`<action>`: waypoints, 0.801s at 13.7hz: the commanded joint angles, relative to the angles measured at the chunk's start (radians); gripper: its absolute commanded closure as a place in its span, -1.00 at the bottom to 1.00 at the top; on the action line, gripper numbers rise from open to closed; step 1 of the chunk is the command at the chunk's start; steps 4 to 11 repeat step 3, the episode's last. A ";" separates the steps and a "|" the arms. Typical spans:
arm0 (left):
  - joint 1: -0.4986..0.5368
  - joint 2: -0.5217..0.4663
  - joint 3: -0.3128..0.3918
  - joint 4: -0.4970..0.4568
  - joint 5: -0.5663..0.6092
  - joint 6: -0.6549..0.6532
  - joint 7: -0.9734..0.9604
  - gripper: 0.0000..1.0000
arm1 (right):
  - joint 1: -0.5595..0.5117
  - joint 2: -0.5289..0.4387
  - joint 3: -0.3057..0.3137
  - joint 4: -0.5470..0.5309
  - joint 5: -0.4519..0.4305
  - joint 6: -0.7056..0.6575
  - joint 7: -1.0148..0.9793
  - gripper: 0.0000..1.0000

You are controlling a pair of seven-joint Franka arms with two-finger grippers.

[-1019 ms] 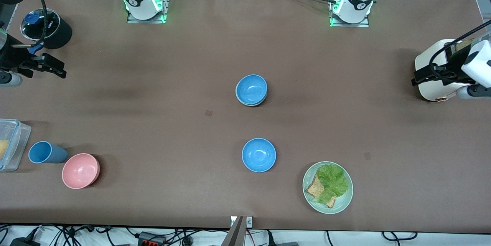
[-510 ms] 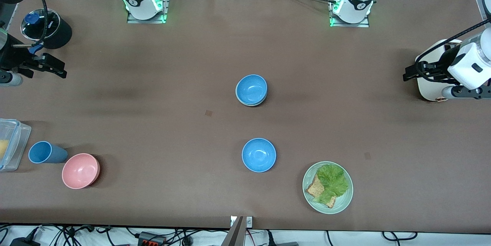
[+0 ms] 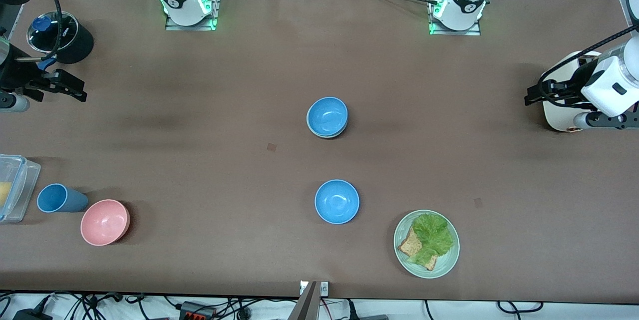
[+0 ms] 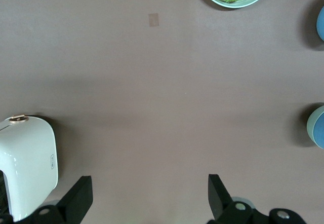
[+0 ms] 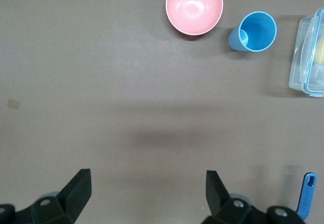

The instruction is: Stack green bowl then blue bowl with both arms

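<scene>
Blue bowl (image 3: 327, 115) stays nested in green bowl (image 3: 329, 133) — left gripper (image 3: 533, 99) moved slightly, right gripper (image 3: 75, 91) unmoved, both open.

The 2 round sky-blue bowls (image 3: 327, 116) (image 3: 337, 201) look like smooth, glossy plastic. The brown table cover (image 3: 209, 110) is matt and paper-like. The round pink bowl (image 3: 104, 221) shines softly. The white toaster (image 4: 28, 165) has a glossy, smooth shell, and the clear box (image 5: 310, 54) looks like plastic.
</scene>
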 commanded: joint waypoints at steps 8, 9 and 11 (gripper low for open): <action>-0.004 0.017 -0.003 0.037 0.021 -0.029 0.017 -1.00 | 0.002 0.000 -0.004 0.014 0.015 -0.015 -0.004 -1.00; -0.004 0.017 -0.003 0.037 0.021 -0.029 0.017 -1.00 | 0.002 0.000 -0.004 0.014 0.015 -0.015 -0.004 -1.00; -0.004 0.017 -0.003 0.037 0.021 -0.029 0.017 -1.00 | 0.002 0.000 -0.004 0.014 0.015 -0.015 -0.004 -1.00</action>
